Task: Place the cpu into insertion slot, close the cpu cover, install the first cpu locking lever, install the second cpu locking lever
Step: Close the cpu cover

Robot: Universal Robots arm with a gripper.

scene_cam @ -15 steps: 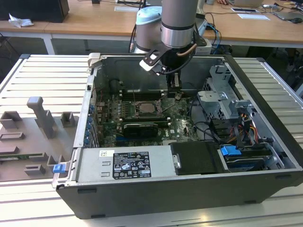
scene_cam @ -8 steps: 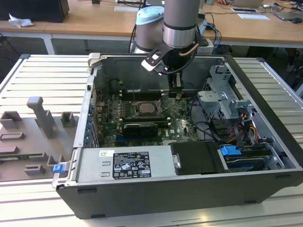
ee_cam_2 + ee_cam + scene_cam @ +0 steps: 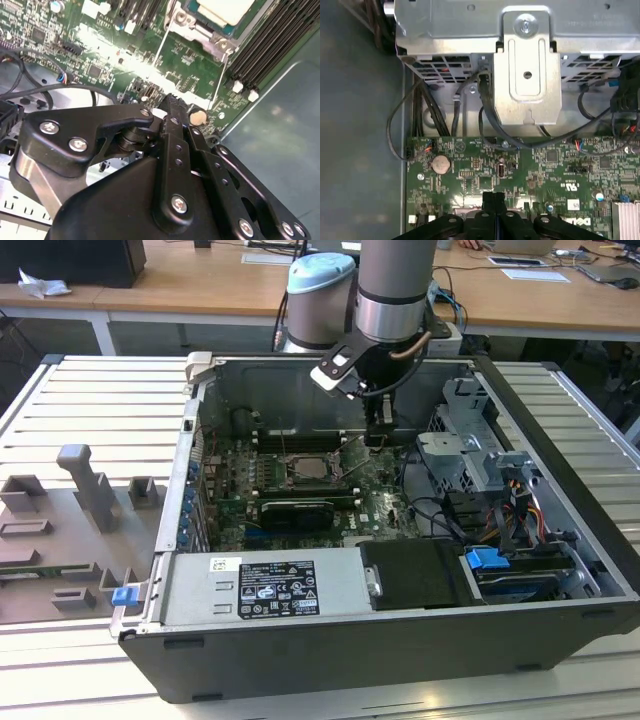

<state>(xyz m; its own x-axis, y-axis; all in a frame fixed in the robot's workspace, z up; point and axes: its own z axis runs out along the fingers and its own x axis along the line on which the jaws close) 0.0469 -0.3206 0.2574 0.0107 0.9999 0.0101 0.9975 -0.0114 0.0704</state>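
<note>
The cpu (image 3: 222, 10) shows its pale metal face inside the insertion slot (image 3: 308, 469) on the green motherboard (image 3: 385, 502). The silvery cpu cover (image 3: 202, 34) frames it and seems to lie down over it. Two thin wire locking levers (image 3: 159, 50) (image 3: 220, 80) stick out from one end of the socket, and one (image 3: 354, 466) slants up beside the socket in the exterior view. My gripper (image 3: 378, 436) hangs just off the socket's side toward the exterior view's right, low over the board. Its black fingertips (image 3: 495, 199) are pressed together, shut, with nothing visible between them.
Black memory slots (image 3: 270, 37) lie beside the socket. A metal drive cage (image 3: 527, 75) and black cables (image 3: 485, 115) stand close to the right of the gripper in the exterior view. The case walls (image 3: 560, 440) enclose the board. A power supply (image 3: 270, 585) sits at the front. Grey fixtures (image 3: 85, 485) rest outside the case.
</note>
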